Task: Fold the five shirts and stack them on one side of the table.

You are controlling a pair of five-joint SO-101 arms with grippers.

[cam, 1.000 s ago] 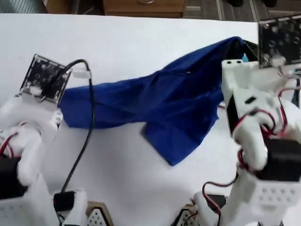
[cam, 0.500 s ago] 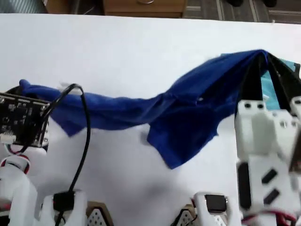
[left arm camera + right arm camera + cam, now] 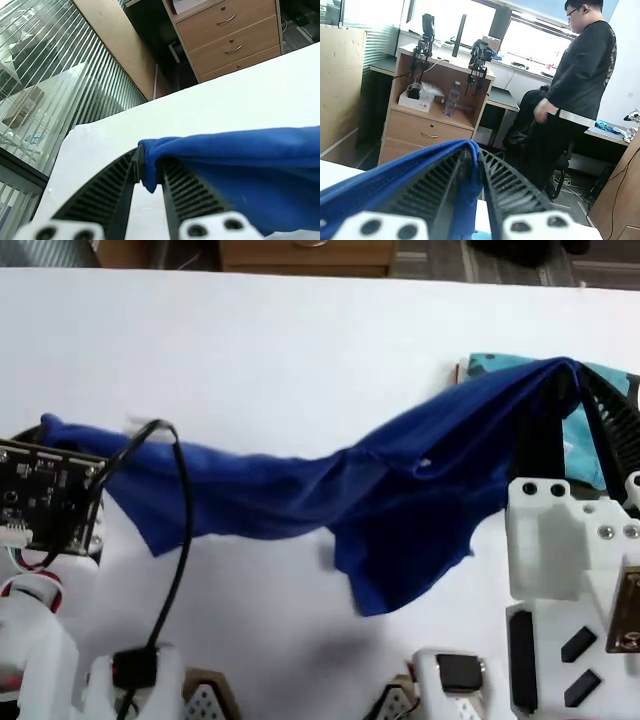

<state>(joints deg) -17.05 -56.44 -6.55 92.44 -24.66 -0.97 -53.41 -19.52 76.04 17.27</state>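
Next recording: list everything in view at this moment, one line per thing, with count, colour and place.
blue fabric shirt: one, blue, stretched above the table between both grippers.
teal patterned folded cloth: one, teal with dark spots, on the table's right side, partly behind the shirt.
white table: one, white, under everything.
wooden drawer cabinet: one, light brown, beyond the table's far edge.
black cable: one, black, by the left arm.
left gripper: one, black fingers, shut on the shirt's left end.
right gripper: one, black fingers, shut on the shirt's right end.

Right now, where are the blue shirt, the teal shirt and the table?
blue shirt [image 3: 400, 490]: high view, middle of the cloth.
teal shirt [image 3: 495, 364]: high view, corner beyond the blue shirt.
table [image 3: 300, 340]: high view, bare top.
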